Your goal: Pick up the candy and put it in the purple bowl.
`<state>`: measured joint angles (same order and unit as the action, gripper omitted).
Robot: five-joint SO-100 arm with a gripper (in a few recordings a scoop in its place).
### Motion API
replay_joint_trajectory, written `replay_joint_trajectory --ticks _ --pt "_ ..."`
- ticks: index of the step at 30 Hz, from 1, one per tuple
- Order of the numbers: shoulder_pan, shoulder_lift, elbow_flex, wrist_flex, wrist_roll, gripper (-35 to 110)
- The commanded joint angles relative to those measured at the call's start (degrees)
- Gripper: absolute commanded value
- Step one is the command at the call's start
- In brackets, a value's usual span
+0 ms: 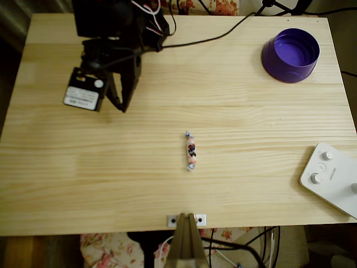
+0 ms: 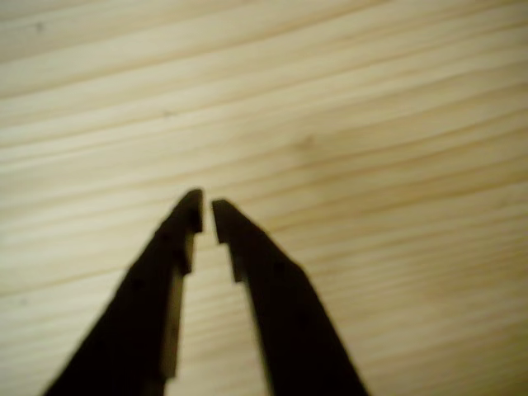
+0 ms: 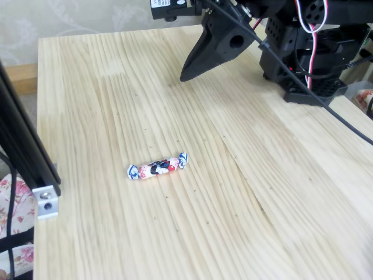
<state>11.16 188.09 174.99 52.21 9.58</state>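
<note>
Overhead view: end effector (image 1: 121, 106) hangs upper left, nearly clenched, grasping nothing; candy (image 1: 191, 151) lies mid-desk, purple bowl (image 1: 290, 54) upper right. I'd widen the jaws, then straddle the wrapper crosswise.

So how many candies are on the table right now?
1. The candy lies alone mid-table in the overhead view, apart from the gripper and from the purple bowl, whose visible inside looks empty.

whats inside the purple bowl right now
Nothing visible: the purple bowl shows only its bare lighter purple floor in the overhead view. The candy lies on the wooden table, apart from the bowl. No part of the interior is covered.
</note>
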Motion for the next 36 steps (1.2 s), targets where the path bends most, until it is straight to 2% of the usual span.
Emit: replay_joint_trajectory --ticks 1,36 --pt "-2.5 1.0 -1.0 0.5 -3.9 0" --pt "-0.7 1.0 -1.0 0.7 -1.8 0"
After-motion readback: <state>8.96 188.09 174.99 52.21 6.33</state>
